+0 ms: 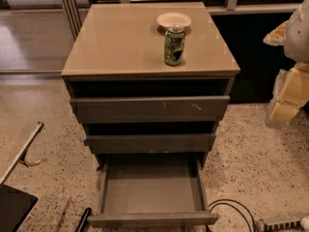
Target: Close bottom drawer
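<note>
The bottom drawer [152, 219] is the lowest of three dark grey-brown drawers in a small cabinet. It is pulled far out toward me, and its shallow box is open and empty. The middle drawer front [149, 142] and the top drawer front [149, 108], which has pale scratch marks, each stick out a little. My gripper [284, 111] is at the right edge of the camera view, pale yellow and white, mostly higher in view than the drawers. It is well to the right of the cabinet and touches nothing.
A green can [174, 45] and a white bowl [174, 20] stand on the beige cabinet top [116, 42]. A black cable [231, 208] and a power strip [282, 222] lie on the speckled floor at lower right. A metal bar [19, 153] and a dark panel [12, 207] are at lower left.
</note>
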